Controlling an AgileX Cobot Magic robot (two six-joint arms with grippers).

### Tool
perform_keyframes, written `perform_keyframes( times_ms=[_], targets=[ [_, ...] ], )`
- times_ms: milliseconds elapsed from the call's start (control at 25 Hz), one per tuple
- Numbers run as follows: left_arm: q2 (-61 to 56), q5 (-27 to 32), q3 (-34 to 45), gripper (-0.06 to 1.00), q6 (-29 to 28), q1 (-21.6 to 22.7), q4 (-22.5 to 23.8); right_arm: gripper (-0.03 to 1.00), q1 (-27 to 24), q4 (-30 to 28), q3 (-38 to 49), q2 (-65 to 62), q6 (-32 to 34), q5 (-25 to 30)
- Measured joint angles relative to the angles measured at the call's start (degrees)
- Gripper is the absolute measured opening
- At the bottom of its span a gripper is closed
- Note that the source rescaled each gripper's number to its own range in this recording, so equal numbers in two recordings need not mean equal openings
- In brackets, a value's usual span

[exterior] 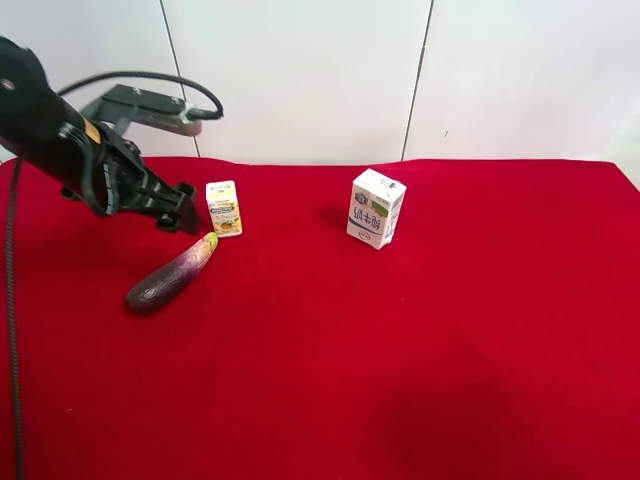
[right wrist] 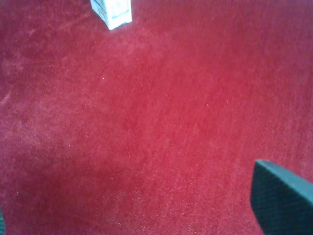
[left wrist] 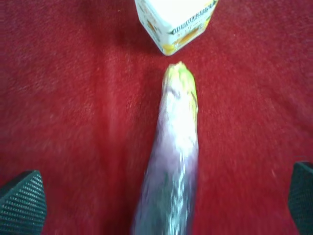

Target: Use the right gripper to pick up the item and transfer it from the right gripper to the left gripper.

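Observation:
The eggplant (exterior: 170, 272) lies on the red cloth, its pale green stem end pointing at the small yellow-white carton (exterior: 223, 208). The nearly all-black arm at the exterior high view's left carries my left gripper (exterior: 183, 215), which hovers just behind the stem end. In the left wrist view the eggplant (left wrist: 173, 161) runs between the wide-open fingertips (left wrist: 22, 203) of the left gripper (left wrist: 161, 200), which do not touch it. My right gripper (right wrist: 142, 210) is open and empty over bare cloth; one fingertip (right wrist: 281, 196) shows. The right arm is out of the exterior high view.
The white milk carton (exterior: 376, 208) stands upright at the back middle and shows at the edge of the right wrist view (right wrist: 112, 12). The small carton (left wrist: 176, 22) stands just beyond the eggplant's stem. The red cloth (exterior: 450, 350) covers the table; a white wall stands behind.

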Motion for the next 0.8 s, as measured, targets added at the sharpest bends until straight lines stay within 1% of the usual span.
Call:
perform_keyframes(
  times_ms=[160,280,800],
  targets=[
    [-5.52,6.79,0.0,1.0,-0.61,0.0,0.0,1.0,0.0,0.0,0.0,0.0,0.04,0.0],
    [-9.96,10.66,0.0,1.0,-1.89,0.0,0.0,1.0,0.0,0.0,0.0,0.0,0.04,0.0],
    [-29.33,22.18,0.28,1.0,-4.31,0.0,0.0,1.0,0.0,0.0,0.0,0.0,0.04,0.0]
  ],
)
